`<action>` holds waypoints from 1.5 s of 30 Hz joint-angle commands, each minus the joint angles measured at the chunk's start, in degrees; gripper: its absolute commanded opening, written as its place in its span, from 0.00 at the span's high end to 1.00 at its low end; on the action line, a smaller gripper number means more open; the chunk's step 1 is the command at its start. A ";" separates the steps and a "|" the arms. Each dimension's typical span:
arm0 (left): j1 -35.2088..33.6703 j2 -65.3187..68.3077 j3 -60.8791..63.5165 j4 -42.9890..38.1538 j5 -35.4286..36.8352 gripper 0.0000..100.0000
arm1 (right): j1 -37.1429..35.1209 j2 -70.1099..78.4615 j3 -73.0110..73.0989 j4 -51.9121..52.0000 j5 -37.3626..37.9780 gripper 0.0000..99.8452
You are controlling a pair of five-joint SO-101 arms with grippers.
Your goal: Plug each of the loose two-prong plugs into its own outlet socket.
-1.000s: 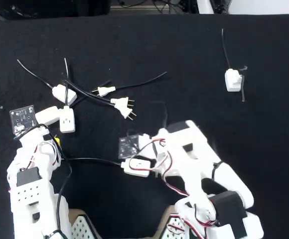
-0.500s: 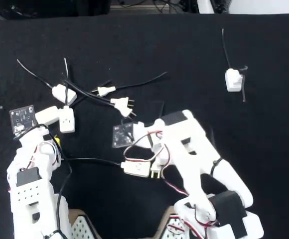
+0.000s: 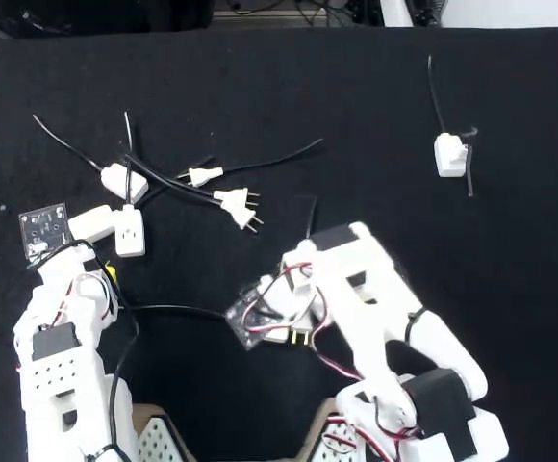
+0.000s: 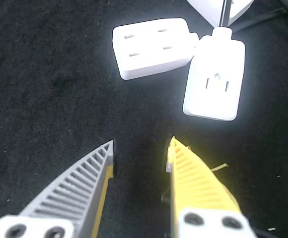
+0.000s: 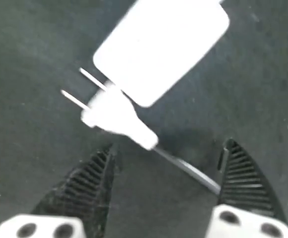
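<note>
My right pincer, released, hangs near a white two-prong plug beside a white outlet block; left pincer released too.

Black tablecloth covers table; white panel behind far edge.

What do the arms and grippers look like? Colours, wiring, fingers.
Both arms are white printed shells with black servo blocks and loose red and white wires: left arm, right arm. The left gripper has ribbed wedge fingers, one grey, one yellow. The right gripper has two black ribbed fingers on white bases.
</note>
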 commanded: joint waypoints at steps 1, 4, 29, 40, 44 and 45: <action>0.13 -0.53 -0.57 -0.53 0.09 0.82 | -1.49 -0.66 0.66 1.05 0.97 0.70; 0.31 -0.53 -0.57 -0.53 0.09 0.82 | -0.18 -0.57 0.75 0.97 0.97 0.70; 0.48 -0.53 -0.57 -0.53 0.09 0.82 | 11.34 -0.84 4.18 -2.46 -6.42 0.97; 0.48 -0.53 -0.57 -0.53 0.09 0.82 | 17.85 -0.84 -6.81 0.70 -46.59 0.99; 0.48 -0.53 -0.57 -0.53 0.09 0.82 | 16.88 -0.31 -5.23 0.00 -54.68 0.99; 0.48 -0.53 -0.57 -0.53 0.09 0.82 | 16.18 -0.31 -4.35 -1.14 -54.68 0.99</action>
